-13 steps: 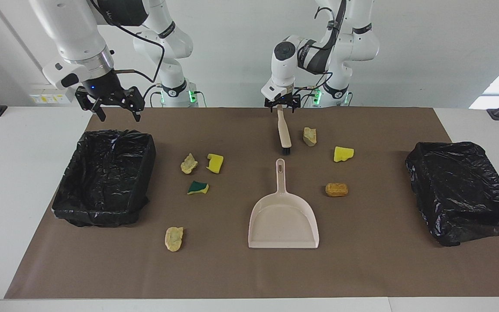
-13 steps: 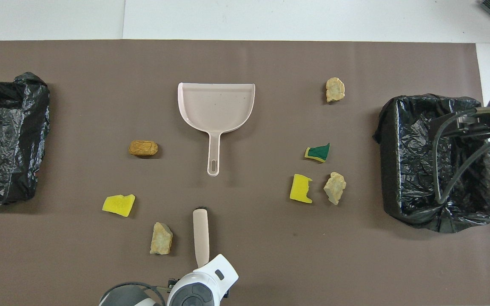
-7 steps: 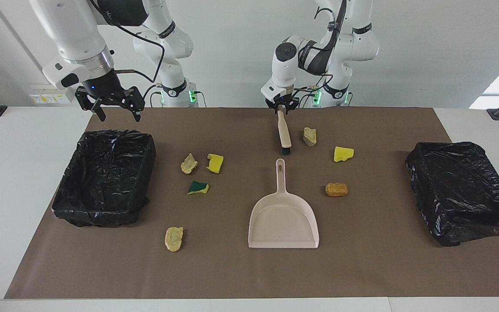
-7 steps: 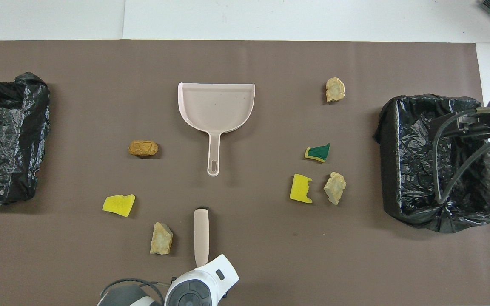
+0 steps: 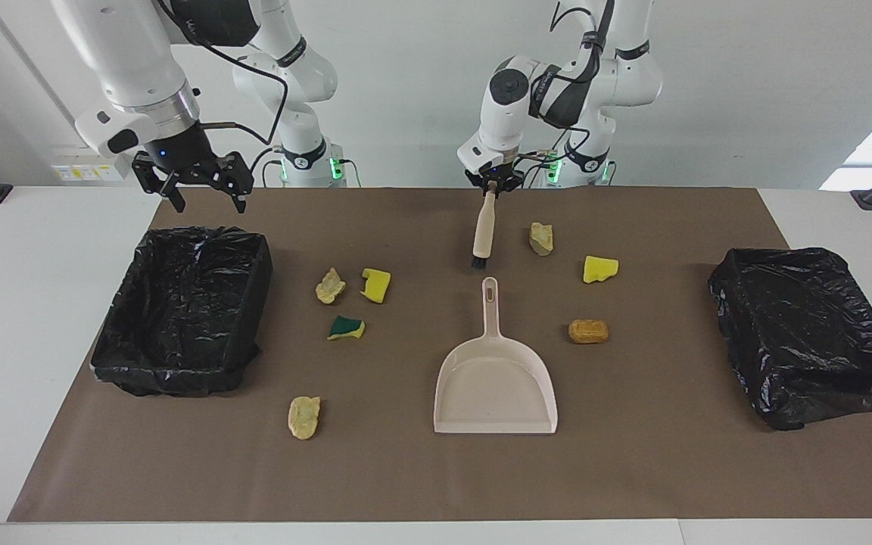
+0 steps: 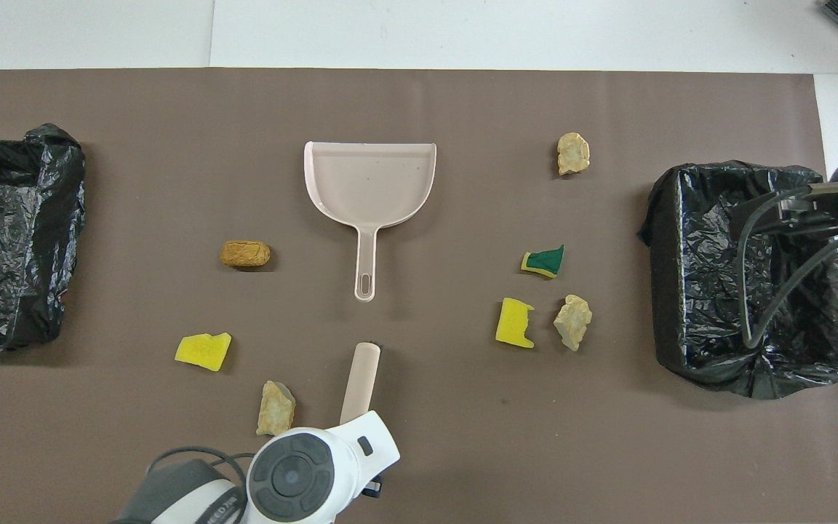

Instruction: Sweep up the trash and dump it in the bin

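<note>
- While the brush [image 5: 481, 238] is pinched at its handle end by the left hand [image 5: 490, 187], it is hung tilted, bristles down, over the mat [image 5: 633, 454] just nearer the robots than the dustpan [image 5: 495, 378].
- Fingers spread, the right hand [image 5: 205, 198] is held over the bin [image 5: 179, 310] at the right arm's end.
- Seven trash lumps [image 5: 589, 331] are scattered on the worktop [image 5: 27, 303] at both sides of the dustpan.

Matt brown paper-like sheet [image 5: 633, 469] covers the smooth white table [image 5: 12, 318]; both bins [image 5: 182, 310] [image 5: 807, 333] are lined in glossy, crinkled black plastic film; dustpan [image 5: 495, 378] is smooth matt beige plastic; sponge chunks [image 5: 601, 269] look porous, rock-like pieces [image 5: 304, 416] rough.
</note>
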